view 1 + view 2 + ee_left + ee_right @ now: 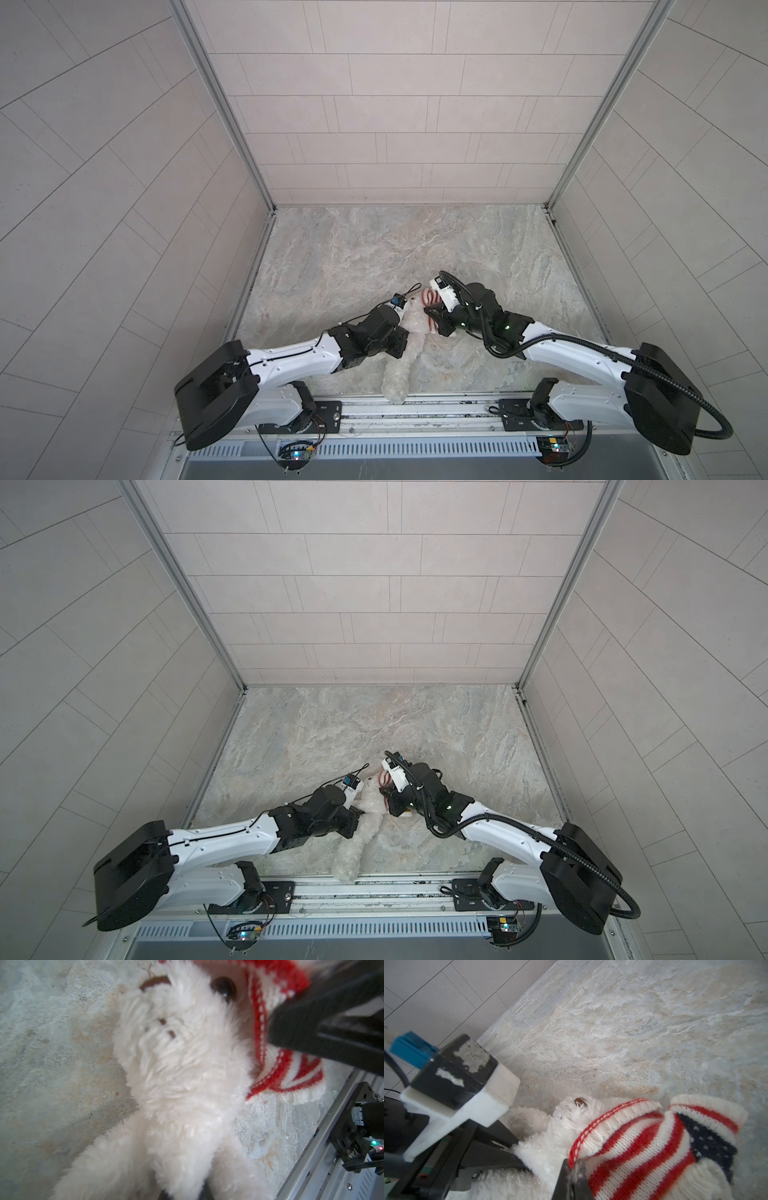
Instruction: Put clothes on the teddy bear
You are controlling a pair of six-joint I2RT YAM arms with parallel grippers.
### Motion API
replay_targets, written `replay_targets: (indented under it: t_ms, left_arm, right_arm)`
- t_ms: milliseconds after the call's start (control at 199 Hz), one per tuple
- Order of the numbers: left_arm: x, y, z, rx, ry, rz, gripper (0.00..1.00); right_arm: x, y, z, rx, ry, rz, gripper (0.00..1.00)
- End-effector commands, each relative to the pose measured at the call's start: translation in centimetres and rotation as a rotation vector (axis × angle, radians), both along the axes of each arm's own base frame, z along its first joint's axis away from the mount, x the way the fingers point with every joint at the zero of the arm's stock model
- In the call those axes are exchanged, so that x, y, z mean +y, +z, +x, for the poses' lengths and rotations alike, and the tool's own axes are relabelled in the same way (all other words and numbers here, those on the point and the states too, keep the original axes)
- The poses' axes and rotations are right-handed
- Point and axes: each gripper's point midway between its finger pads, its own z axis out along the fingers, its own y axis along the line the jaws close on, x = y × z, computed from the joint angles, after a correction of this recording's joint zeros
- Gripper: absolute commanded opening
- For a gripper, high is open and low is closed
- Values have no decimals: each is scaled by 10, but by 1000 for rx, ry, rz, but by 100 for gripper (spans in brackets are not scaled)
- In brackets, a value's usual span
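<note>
On counter (374,257): teddy bear (409,332) face up. Red-white striped sweater (643,1147) against bear's head, hem touching fur (head inside or just beside: cannot tell). Narrow-set left tool (519,1155) pinches bear's fur. Beside bear's head, right tool (572,1169) clamped on sweater hem.

White teddy bear (409,349) on marble table (374,257), striped sweater (428,297) (red, white) by its head
</note>
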Motion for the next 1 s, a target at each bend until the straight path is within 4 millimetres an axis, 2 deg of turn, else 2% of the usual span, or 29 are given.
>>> replay_targets:
  t_ms: [0,226,682,742,807,822,908,943,958,993]
  left_arm:
    - [-3,7,-1,-58,-34,-35,0]
    - [-3,7,-1,-68,-36,-48,0]
    - [-3,-9,1,-31,-28,15,0]
    - [-1,-15,1,-19,-29,43,0]
    - [-2,-19,2,-11,-29,56,0]
    - [-2,-19,2,-9,-30,57,0]
    - [-1,-22,1,-6,-31,63,0]
    - [-1,-23,1,-5,-31,65,0]
    - [-1,-23,1,-5,-32,67,0]
    - [-1,-23,1,-6,-34,69,0]
  right_arm:
    - [-1,7,1,-1,-24,15,4]
    - [-9,12,4,-3,-69,-8,18]
    - [-38,24,-4,-10,-150,-55,37]
    - [-48,22,-3,0,-192,-83,39]
    - [-74,10,0,41,-301,-147,40]
    - [-78,18,4,37,-328,-139,40]
    - [-106,6,8,108,-426,-153,38]
    - [-114,7,12,128,-454,-132,37]
    - [-120,-5,9,155,-466,-142,36]
    - [-129,-12,10,182,-494,-133,35]
